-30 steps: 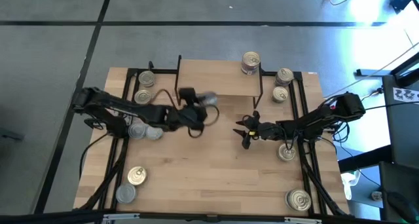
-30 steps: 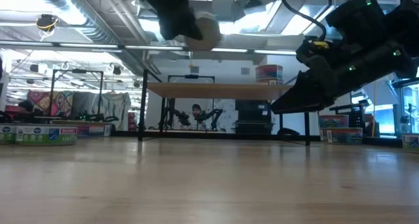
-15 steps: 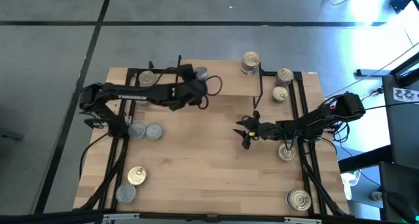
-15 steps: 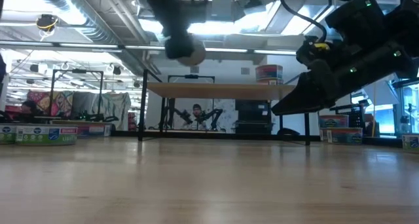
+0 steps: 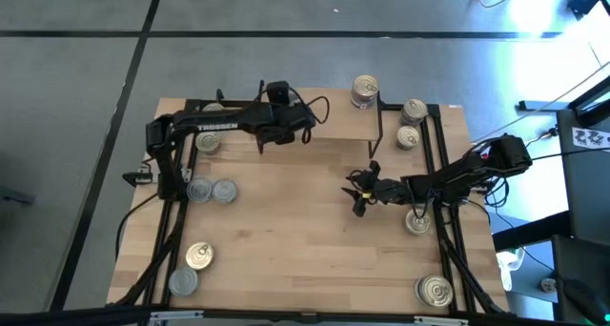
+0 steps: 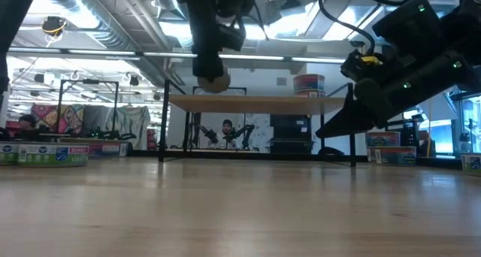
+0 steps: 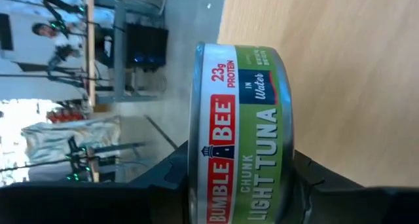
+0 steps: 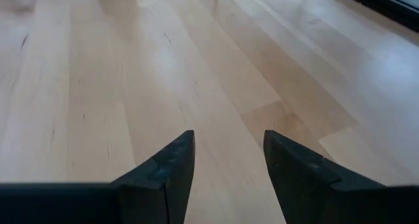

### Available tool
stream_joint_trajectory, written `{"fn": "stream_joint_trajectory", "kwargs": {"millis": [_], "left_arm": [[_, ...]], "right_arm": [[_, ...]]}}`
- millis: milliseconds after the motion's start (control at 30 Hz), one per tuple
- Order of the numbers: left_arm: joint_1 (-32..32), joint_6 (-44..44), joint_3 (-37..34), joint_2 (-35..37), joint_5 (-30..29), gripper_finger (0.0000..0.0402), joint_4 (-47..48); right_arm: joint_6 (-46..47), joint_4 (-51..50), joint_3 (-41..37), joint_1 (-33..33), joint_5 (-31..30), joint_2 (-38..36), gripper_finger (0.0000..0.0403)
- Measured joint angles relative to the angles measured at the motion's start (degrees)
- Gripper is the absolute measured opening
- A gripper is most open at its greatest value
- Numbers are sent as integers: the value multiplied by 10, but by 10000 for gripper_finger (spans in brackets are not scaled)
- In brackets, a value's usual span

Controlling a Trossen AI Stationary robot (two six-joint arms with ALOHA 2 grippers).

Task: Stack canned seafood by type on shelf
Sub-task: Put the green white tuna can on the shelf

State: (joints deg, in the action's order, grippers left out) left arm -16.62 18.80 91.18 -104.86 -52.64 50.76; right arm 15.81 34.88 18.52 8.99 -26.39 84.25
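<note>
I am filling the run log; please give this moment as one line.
left gripper: shut on green-labelled round tuna tin, over small light-wood shelf | right gripper: open, empty, low over table | tin not yet set down

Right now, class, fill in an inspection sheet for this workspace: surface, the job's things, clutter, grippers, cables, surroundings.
Surface: light-wood tabletop, bare in the middle.
Job's things: shelf carries a stack of cans at its right end; two cans beside it; a silver-lidded pair at left; more cans near the front corners.
Clutter: nothing seen.
Grippers: left gripper holds a Bumble Bee chunk light tuna can above the shelf's left end; right gripper is open and empty over the table.
Cables: black cables loop on the left arm.
Surroundings: grey floor; racks and a person beyond the table.
</note>
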Motion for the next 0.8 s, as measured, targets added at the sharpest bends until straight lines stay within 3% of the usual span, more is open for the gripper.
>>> {"fn": "stream_joint_trajectory", "kwargs": {"millis": [467,800], "left_arm": [[-67,-4,-17,-1,70,138,-6],[-75,5,-17,-2,80,181,-3]], "right_arm": [[-4,-4,0,0,0,0,182],[-3,-3,0,0,-1,0,182]]}}
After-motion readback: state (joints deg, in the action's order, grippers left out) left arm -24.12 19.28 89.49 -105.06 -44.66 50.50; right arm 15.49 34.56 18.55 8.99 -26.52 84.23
